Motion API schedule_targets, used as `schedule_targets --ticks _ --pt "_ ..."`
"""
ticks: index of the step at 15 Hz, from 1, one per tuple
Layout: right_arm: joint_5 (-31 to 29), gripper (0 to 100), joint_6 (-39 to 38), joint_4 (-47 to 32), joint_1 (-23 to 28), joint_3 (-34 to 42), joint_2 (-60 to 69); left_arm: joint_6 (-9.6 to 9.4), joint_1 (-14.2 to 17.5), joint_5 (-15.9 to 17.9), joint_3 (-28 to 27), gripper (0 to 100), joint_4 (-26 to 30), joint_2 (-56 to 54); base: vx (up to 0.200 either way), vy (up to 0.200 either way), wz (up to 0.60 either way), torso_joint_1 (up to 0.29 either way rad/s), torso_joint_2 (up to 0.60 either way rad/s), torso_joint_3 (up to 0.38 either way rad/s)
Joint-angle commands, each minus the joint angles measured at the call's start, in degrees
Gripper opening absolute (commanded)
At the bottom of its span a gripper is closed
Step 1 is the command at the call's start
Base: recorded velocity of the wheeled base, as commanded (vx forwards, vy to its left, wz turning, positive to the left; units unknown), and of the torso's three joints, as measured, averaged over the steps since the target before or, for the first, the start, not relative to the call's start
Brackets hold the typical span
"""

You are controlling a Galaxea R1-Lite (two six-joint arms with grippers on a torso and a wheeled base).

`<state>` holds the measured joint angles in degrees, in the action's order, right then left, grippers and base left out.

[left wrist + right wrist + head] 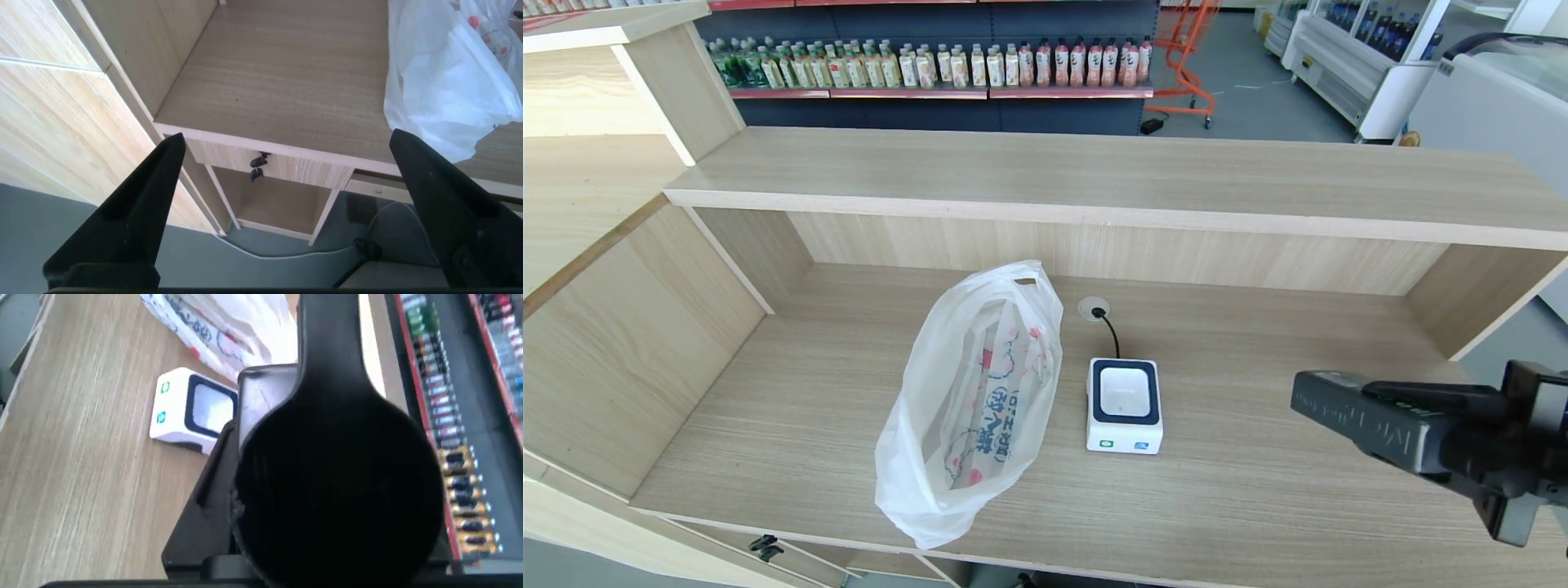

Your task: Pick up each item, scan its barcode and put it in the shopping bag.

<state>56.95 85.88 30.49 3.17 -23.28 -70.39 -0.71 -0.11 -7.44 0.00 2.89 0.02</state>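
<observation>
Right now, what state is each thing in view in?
shopping bag: lying on the counter, empty.
scanner: face up beside the bag, nothing on it, cable attached.
left gripper: open, empty, off the counter's near edge.
right gripper: above the counter, right of the scanner; grip unclear.

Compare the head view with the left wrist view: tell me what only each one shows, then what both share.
Head view only: the barcode scanner, its cable, the right gripper and the shelf of bottles. Left wrist view only: the left gripper, open. Both: the shopping bag, the wooden counter and the key in the drawer front.
</observation>
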Motion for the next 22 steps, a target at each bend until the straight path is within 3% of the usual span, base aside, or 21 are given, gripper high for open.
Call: schedule_targets --ticks 1,4,5,6,7,10,12,15,19,22 --pt "0.4 0 -7.4 -3.0 6.1 0.0 1.8 0.00 0.0 0.0 0.0 100 0.0 0.0 0.000 0.000 0.00 0.000 0.00 0.000" --pt "-2.5 0 -48.0 -5.3 -2.2 -6.6 0.5 0.00 0.0 0.0 0.0 100 0.0 0.1 0.000 0.000 0.00 0.000 0.00 0.000" --pt "-5.4 0 -52.6 -5.3 -2.8 -7.8 0.1 0.00 -0.1 0.0 0.0 100 0.0 0.1 0.000 0.000 0.00 0.000 0.00 0.000" --pt "-16.4 0 -68.0 -5.3 -9.3 -10.6 -2.5 0.00 -0.1 0.0 0.0 100 0.0 0.0 0.000 0.000 0.00 0.000 0.00 0.000" --pt "-22.6 0 -80.0 -5.1 -12.0 -11.8 -5.2 0.00 0.0 0.0 0.0 100 0.0 0.0 0.000 0.000 0.00 0.000 0.00 0.000" --pt "-29.0 0 -103.2 -5.0 -16.1 -14.7 -15.7 0.00 0.0 0.0 0.0 100 0.0 0.1 0.000 0.000 0.00 0.000 0.00 0.000" --pt "-32.4 0 -111.5 -4.9 -18.4 -16.1 -22.0 0.00 0.0 0.0 0.0 100 0.0 0.0 0.000 0.000 0.00 0.000 0.00 0.000" --pt "-34.1 0 -117.1 -4.9 -20.7 -20.8 -28.0 0.00 0.0 0.0 0.0 100 0.0 0.0 0.000 0.000 0.00 0.000 0.00 0.000" --pt "-36.9 0 -116.9 -4.7 -25.8 -22.9 -32.6 0.00 -0.1 0.0 0.0 100 0.0 0.0 0.000 0.000 0.00 0.000 0.00 0.000" --pt "-43.3 0 -116.6 -0.4 -28.6 -26.8 -39.4 0.00 -0.1 0.0 0.0 100 0.0 0.0 0.000 0.000 0.00 0.000 0.00 0.000"
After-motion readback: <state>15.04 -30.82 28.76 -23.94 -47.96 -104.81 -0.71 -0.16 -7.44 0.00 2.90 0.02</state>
